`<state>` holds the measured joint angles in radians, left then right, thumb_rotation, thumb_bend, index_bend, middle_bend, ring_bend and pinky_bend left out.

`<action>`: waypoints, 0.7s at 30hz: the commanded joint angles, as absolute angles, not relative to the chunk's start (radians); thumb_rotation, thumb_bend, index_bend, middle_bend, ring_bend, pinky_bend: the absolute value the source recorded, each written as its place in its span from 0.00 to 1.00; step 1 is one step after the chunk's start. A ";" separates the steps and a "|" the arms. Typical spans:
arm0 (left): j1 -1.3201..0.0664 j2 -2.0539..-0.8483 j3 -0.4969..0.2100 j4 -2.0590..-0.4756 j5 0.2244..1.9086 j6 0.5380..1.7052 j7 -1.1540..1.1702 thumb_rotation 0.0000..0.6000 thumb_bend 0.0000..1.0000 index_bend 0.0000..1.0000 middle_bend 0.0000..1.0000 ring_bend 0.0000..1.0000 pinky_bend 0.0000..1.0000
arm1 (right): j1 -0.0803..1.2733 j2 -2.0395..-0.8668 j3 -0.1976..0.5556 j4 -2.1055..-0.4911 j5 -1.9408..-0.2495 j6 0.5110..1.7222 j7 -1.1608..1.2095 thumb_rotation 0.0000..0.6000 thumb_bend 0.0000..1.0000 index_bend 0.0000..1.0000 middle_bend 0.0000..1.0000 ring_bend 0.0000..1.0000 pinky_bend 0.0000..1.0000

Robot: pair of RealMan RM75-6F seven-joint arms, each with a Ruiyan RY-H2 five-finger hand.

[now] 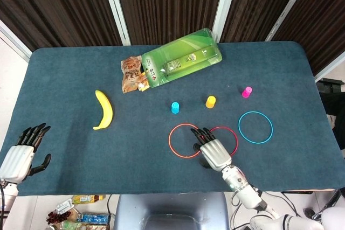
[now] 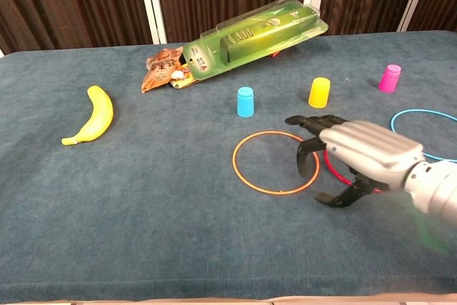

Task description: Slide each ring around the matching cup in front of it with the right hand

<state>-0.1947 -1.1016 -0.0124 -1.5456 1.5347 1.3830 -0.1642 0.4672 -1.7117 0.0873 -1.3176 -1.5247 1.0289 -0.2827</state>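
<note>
Three small cups stand in a row: blue cup (image 1: 175, 107) (image 2: 245, 101), yellow cup (image 1: 211, 102) (image 2: 319, 92) and pink cup (image 1: 247, 92) (image 2: 389, 78). In front of them lie an orange ring (image 1: 170, 139) (image 2: 234, 161), a red ring (image 1: 236, 142) and a blue ring (image 1: 255, 112) (image 2: 421, 111). My right hand (image 1: 213, 152) (image 2: 364, 151) is down at the table top with fingers half open over the spot where the orange and red rings meet, hiding part of the red ring and holding nothing. My left hand (image 1: 19, 157) hovers open at the front left corner.
A banana (image 1: 104, 110) lies at the left. A green plastic package (image 1: 180, 57) and a brown snack bag (image 1: 132, 74) sit at the back centre. The blue cloth table (image 1: 64, 74) ends just behind my right wrist.
</note>
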 commanded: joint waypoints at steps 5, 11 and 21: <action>-0.195 -1.099 -0.013 -1.541 1.534 1.381 -0.176 1.00 0.45 0.00 0.00 0.00 0.02 | 0.487 -1.741 0.086 -1.289 -1.507 1.024 -0.285 1.00 0.46 0.60 0.00 0.00 0.00; -0.196 -1.097 -0.014 -1.541 1.533 1.379 -0.178 1.00 0.45 0.00 0.00 0.00 0.02 | 0.492 -1.747 0.081 -1.279 -1.500 1.025 -0.284 1.00 0.46 0.62 0.00 0.00 0.00; -0.196 -1.099 -0.012 -1.544 1.534 1.377 -0.168 1.00 0.45 0.00 0.00 0.00 0.02 | 0.504 -1.766 0.070 -1.256 -1.483 1.023 -0.279 1.00 0.46 0.64 0.00 0.00 0.00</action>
